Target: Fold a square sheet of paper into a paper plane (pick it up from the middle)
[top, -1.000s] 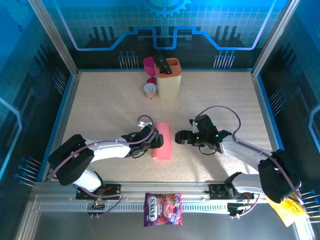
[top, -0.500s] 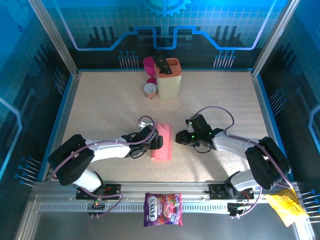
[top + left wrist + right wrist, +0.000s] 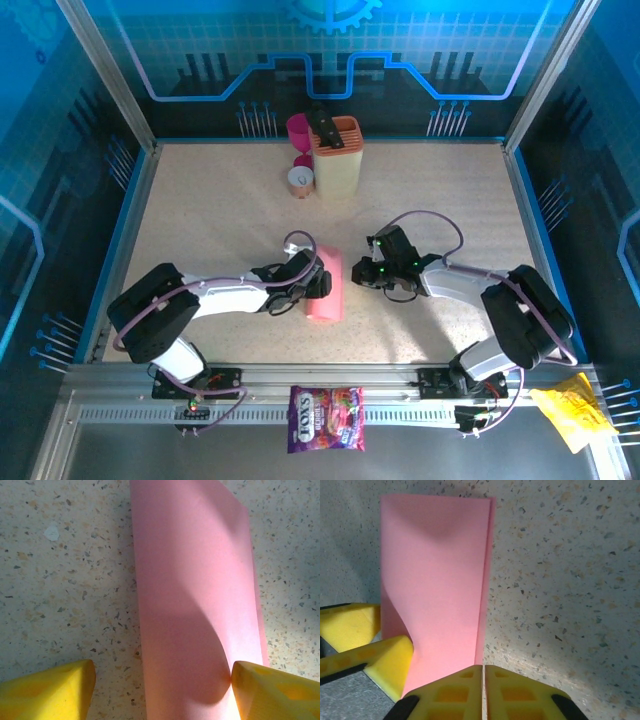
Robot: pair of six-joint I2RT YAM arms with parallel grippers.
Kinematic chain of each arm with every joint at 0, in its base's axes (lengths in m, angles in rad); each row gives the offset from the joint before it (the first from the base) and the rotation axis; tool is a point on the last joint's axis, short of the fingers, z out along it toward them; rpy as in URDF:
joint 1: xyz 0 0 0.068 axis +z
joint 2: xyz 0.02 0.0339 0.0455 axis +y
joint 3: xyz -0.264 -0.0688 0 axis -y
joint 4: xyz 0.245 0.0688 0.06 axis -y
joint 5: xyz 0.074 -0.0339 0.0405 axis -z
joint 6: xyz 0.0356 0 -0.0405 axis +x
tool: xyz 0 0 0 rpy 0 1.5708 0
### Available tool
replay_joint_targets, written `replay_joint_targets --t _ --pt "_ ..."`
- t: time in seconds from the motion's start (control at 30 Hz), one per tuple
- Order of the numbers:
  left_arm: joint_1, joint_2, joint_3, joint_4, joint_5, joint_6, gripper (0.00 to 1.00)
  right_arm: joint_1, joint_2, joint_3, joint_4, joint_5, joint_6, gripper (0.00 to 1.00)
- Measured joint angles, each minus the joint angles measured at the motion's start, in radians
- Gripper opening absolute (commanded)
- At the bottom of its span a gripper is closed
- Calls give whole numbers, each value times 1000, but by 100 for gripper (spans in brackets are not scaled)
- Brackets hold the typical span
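The square sheet of paper lies on the bench folded into a long pink strip. It sits directly between the two grippers and reaches ahead of both in the wrist views. The left gripper has its yellow fingers spread apart across the strip's near end, with one finger touching the paper's bulging edge. The right gripper has its fingertips pressed together at the strip's opposite long edge, and it cannot be told whether any paper is pinched between them.
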Motion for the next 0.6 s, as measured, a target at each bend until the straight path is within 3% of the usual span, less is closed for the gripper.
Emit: replay_joint_targets --t 0.13,0.6 --pt "-3 6 0 -4 0 0 73 0 16 1 27 -23 5 0" --pt "-6 20 13 -18 -10 -47 74 0 55 1 113 -70 26 0"
